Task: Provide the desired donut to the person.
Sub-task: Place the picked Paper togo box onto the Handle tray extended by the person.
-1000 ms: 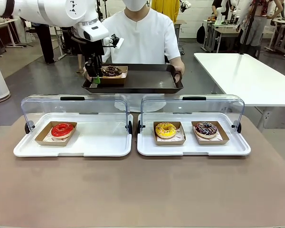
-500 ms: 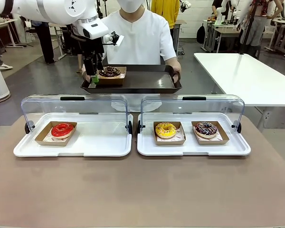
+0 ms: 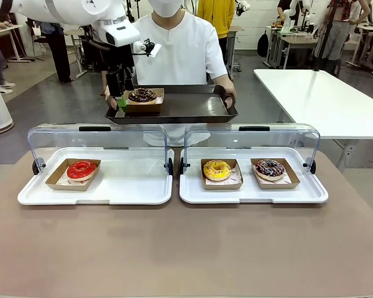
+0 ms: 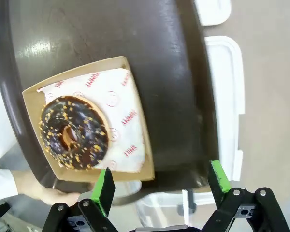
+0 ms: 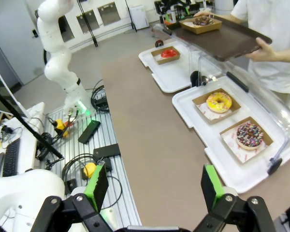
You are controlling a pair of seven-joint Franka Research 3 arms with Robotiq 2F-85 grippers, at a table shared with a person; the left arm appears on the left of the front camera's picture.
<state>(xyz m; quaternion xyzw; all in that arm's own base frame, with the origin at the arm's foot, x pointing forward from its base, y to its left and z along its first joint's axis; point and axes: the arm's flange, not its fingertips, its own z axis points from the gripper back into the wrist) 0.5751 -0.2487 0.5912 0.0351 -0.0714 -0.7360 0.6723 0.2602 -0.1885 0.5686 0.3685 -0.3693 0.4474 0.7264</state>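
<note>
The left arm (image 3: 56,9) reaches in from the upper left, level with its wrist (image 3: 120,34), which bends so the left gripper (image 3: 120,101) points straight down at the left end of the dark tray (image 3: 174,117). In the left wrist view the green pads (image 4: 105,188) stand wide apart over the tray's near edge, clasping nothing. The right gripper (image 5: 154,186) hangs high and well apart from the tray, which lies far ahead of it. Its fingers (image 5: 211,186) are likewise spread wide, with nothing between them.
</note>
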